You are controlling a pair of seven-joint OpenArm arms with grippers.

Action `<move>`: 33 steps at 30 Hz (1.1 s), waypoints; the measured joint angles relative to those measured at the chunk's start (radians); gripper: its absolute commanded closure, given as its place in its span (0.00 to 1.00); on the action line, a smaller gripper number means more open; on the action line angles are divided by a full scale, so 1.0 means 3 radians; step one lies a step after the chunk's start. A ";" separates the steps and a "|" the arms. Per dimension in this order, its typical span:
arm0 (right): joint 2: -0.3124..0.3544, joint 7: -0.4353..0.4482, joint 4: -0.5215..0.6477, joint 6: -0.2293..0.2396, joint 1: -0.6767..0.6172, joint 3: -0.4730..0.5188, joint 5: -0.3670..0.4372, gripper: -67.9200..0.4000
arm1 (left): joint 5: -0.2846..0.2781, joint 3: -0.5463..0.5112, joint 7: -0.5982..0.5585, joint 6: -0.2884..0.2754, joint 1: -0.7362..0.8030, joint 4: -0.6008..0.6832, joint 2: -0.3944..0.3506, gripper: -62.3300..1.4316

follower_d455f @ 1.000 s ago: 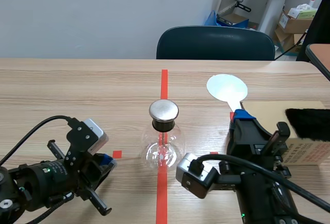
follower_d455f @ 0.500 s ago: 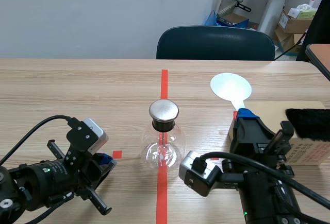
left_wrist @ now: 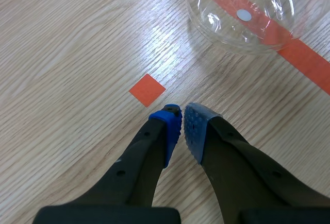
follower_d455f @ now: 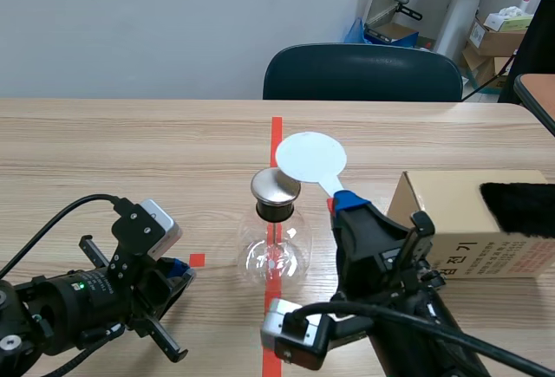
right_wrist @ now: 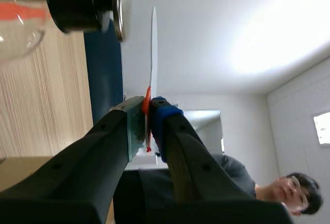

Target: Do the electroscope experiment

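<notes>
While my right gripper (right_wrist: 147,106) is clamped on the thin handle of the flat white round-headed paddle (follower_d455f: 310,157), the disc hangs in the air beside and a little higher than the round brushed-metal cap (follower_d455f: 276,185) of the clear glass electroscope flask (follower_d455f: 276,251). The flask stands upright on the long orange-red tape line in the middle of the table. My wrist view shows a thin gap between disc and cap, so I judge them near but apart. What worries me is the small margin. If my arm dips as it carries the disc sideways over the cap, the disc could strike the cap and tip the bulbous flask, which sits on a small base. A hard touch could also twist the handle between my pads, since I hold it only at its very end. The paddle's long axis runs from my fingers away from me and level toward the cap, disc end leading, with its flat face turned down and edge-on to my wrist camera. The flask's own axis is vertical, cap on top. My left gripper (left_wrist: 181,122) lies low beside the flask with its fingers drawn together on nothing — no help if the flask rocks.
</notes>
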 measured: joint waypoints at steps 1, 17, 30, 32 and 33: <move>0.0001 0.0065 0.0000 0.0000 0.0000 0.0000 0.0000 0.98 | 0.0000 0.0000 0.0000 0.0000 0.0000 0.0000 0.0000 0.87; 0.0000 0.0469 0.0000 0.0000 0.0000 0.0000 0.0000 0.98 | 0.0000 0.0000 0.0000 0.0000 0.0000 0.0000 0.0000 0.87; 0.0000 0.0468 0.0000 0.0000 0.0000 0.0000 0.0000 0.98 | 0.0000 0.0000 0.0000 0.0000 0.0000 0.0000 0.0000 0.87; 0.0000 0.0468 0.0000 0.0000 0.0000 0.0000 0.0000 0.98 | 0.0000 0.0000 0.0000 0.0000 0.0000 0.0000 0.0000 0.87; 0.0000 0.0464 0.0000 0.0000 0.0000 0.0000 0.0000 0.98 | 0.0000 0.0000 0.0000 0.0000 0.0000 0.0000 0.0000 0.87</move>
